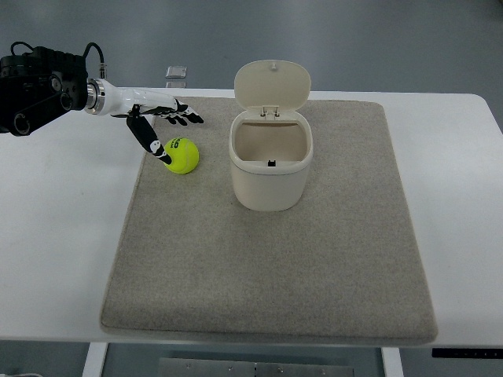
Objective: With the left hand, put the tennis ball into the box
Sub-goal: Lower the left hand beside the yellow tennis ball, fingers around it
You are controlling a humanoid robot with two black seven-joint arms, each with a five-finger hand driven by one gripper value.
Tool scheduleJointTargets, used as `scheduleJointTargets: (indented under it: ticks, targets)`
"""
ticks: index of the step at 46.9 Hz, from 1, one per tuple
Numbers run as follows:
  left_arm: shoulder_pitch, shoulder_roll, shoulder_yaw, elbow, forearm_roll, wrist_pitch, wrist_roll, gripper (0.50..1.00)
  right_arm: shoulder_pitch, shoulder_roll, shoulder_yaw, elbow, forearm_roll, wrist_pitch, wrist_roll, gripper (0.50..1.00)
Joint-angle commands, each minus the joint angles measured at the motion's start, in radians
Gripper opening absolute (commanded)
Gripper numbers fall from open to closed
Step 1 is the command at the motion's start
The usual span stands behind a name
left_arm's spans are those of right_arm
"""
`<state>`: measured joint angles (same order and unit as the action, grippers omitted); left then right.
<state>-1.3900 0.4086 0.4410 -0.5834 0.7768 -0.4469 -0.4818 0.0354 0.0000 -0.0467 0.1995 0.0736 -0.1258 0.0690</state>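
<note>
My left hand [161, 126], fingers [182, 115] splayed and holding nothing, nudges the tennis ball [182, 155]; I should wrap it fully before lifting toward the open-lidded box [270, 161].

Yellow-green tennis ball [182, 155], cream box [269, 162], grey-beige mat [267, 259], white counter [55, 236], my black-and-white left hand [161, 122] upper left

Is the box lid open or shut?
Open: the lid stands tipped back behind the box, whose bare inside shows.
</note>
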Motion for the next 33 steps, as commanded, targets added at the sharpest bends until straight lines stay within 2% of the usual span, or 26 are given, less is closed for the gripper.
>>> scheduleJointTargets:
  ticks: [1, 33]
  targets:
    - [0.000, -0.002, 0.001, 0.000, 0.001, 0.002, 0.000, 0.964, 0.000, 0.000, -0.001, 0.000, 0.000, 0.000, 0.000, 0.901]
    - [0.028, -0.014, 0.001, 0.002, 0.013, 0.034, 0.000, 0.969, 0.000, 0.000, -0.001, 0.000, 0.000, 0.000, 0.000, 0.901]
